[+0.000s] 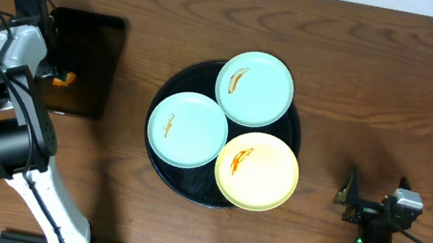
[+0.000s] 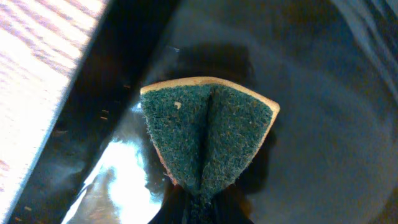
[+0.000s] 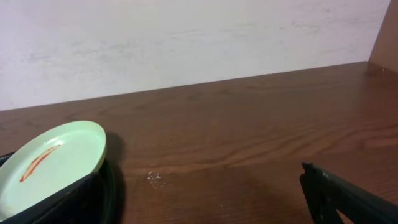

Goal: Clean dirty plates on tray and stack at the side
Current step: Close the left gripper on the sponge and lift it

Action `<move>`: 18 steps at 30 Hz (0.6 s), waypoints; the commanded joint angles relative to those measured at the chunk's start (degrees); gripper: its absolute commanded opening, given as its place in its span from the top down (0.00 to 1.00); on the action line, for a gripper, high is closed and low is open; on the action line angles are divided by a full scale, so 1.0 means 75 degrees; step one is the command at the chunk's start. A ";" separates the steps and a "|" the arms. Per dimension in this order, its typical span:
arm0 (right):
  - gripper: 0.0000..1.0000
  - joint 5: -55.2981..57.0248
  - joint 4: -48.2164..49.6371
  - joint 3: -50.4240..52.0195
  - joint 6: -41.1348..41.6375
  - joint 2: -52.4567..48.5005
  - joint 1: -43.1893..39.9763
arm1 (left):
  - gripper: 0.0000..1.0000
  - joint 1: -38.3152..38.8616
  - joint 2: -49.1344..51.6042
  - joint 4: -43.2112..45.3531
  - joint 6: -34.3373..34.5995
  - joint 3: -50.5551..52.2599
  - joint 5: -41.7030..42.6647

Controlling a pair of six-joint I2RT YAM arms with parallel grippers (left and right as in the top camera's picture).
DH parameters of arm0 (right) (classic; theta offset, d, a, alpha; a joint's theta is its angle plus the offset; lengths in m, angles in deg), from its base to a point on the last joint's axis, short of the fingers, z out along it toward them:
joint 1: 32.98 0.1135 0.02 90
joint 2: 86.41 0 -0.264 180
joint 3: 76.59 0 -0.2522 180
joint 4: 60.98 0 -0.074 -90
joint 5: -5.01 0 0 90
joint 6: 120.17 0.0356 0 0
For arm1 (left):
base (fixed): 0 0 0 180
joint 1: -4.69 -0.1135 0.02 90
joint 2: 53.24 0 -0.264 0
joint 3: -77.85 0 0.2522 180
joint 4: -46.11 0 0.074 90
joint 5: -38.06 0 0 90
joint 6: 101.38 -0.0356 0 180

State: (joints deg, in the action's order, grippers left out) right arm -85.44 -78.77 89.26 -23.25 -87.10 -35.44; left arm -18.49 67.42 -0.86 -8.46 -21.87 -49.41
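Observation:
Three plates lie on the round black tray (image 1: pixel 158 158): a mint-blue plate (image 1: pixel 254 88) at the back, a second mint-blue plate (image 1: pixel 188 129) on the left, and a yellow plate (image 1: pixel 257 171) at the front right. Each carries an orange-brown smear. My left gripper (image 1: pixel 62 75) is over the small rectangular tray, shut on a sponge (image 2: pixel 208 134) whose green scouring face is pinched into a fold; my left gripper (image 2: pixel 202 202) shows at the bottom edge. My right gripper (image 1: pixel 373 198) stands open to the right of the round tray, holding nothing. The right wrist view shows a mint plate (image 3: pixel 53 163).
The small rectangular black tray (image 1: pixel 96 42) lies at the left, its glossy floor (image 2: pixel 323 124) under the sponge. Bare wooden table (image 1: pixel 382 97) spreads around both trays. A pale wall (image 3: pixel 186 43) stands behind the table's far edge. One right finger (image 3: pixel 342 200) shows low right.

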 commanded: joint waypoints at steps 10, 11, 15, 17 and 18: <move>0.01 -0.0006 -0.0032 0.0009 -0.0102 0.0038 -0.0032 | 0.93 -0.0012 -0.2358 -0.0213 0.0015 -0.0073 0.1976; 0.01 -0.0006 -0.0032 0.0009 -0.0102 0.0038 -0.0032 | 0.93 -0.0012 -0.2515 -0.0213 0.0015 -0.0073 0.1976; 0.01 -0.0006 -0.0032 0.0009 -0.0102 0.0038 -0.0032 | 0.93 -0.0012 -0.2876 -0.0213 0.0012 -0.0073 0.1979; 0.01 -0.0006 -0.0032 0.0009 -0.0102 0.0038 -0.0032 | 0.92 -0.0012 -0.2961 -0.0198 0.0012 -0.0073 0.1976; 0.01 -0.0006 -0.0032 0.0009 -0.0102 0.0038 -0.0032 | 0.93 -0.0012 -0.2961 -0.0172 0.0012 -0.0073 0.1976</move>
State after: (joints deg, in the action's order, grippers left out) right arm -85.44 -78.77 89.26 -23.25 -87.10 -35.44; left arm -18.45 46.09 -2.21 -8.42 -21.84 -35.51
